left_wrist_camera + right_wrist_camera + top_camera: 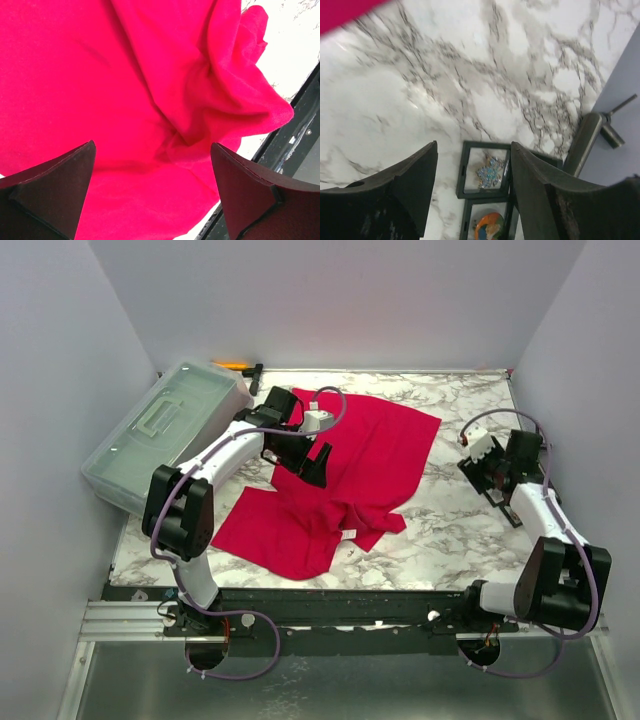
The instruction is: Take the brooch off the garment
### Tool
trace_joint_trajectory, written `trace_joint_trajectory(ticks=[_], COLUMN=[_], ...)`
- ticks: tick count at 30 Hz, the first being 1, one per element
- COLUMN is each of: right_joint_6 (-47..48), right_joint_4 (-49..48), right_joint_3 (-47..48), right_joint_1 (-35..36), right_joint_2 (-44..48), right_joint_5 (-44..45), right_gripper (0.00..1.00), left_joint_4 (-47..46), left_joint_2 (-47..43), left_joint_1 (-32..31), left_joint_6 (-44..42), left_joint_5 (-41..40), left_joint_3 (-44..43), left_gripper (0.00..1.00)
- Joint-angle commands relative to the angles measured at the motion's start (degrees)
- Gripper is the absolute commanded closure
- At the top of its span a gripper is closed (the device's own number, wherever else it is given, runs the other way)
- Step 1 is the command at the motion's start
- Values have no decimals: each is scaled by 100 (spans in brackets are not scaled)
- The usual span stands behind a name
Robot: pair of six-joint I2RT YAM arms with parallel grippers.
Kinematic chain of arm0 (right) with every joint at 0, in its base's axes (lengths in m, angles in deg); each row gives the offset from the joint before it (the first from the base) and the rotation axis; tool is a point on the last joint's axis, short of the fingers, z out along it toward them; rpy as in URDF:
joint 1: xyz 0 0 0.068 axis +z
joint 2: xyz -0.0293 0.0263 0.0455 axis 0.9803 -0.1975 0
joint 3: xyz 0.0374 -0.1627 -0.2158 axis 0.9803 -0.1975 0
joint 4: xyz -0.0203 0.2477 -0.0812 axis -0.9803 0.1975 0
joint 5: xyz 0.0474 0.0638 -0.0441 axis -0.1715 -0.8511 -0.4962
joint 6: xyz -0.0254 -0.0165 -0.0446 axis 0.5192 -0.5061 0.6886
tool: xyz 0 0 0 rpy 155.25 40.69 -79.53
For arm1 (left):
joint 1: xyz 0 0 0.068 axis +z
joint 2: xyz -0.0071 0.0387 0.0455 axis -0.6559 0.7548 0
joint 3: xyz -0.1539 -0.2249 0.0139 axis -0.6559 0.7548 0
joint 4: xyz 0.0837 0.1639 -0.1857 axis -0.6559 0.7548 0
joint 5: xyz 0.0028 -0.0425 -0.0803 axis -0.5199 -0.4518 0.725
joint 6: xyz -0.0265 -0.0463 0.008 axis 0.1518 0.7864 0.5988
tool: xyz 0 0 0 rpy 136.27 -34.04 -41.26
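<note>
The red T-shirt (350,470) lies crumpled on the marble table, its small white label (350,534) near the front folds. No brooch shows on the cloth in any view. My left gripper (312,468) hovers over the shirt's left part, open and empty; in the left wrist view (152,145) it has bunched red cloth (150,90) below it. My right gripper (476,462) is at the table's right, open and empty (474,144), above small black display frames (485,170). One holds a blue sparkly brooch (490,172), another an orange one (487,227).
A clear lidded plastic box (165,430) stands at the back left. An orange-handled tool (235,365) lies behind it. Grey walls close in three sides. A black rail (295,145) runs along the table's front edge.
</note>
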Motion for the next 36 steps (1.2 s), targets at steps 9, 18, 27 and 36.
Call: trace_joint_trajectory(ticks=[9,18,27,36], right_joint_6=[-2442,-3096,-3119,-2935], right_joint_4=[923,492,398,363], right_joint_3=[1573,2306,3161,4140], right_joint_1=[1356,2193,2240,2235], right_joint_2=[-906,-2497,-3754,-4832], right_joint_5=[-1377,-611,-96,681], right_gripper=[41,50,56,58], left_joint_4=[24,-74,-404,-592], left_joint_2=[-81,1231,2655,3540], left_joint_1=[57,179,172,365], left_joint_6=[-775,-1096,-1575,-1835], left_joint_5=[-657,-2131,-3324,-4225], left_joint_3=[-417,-1680,-2543,-3211], left_gripper=[1,31,66,79])
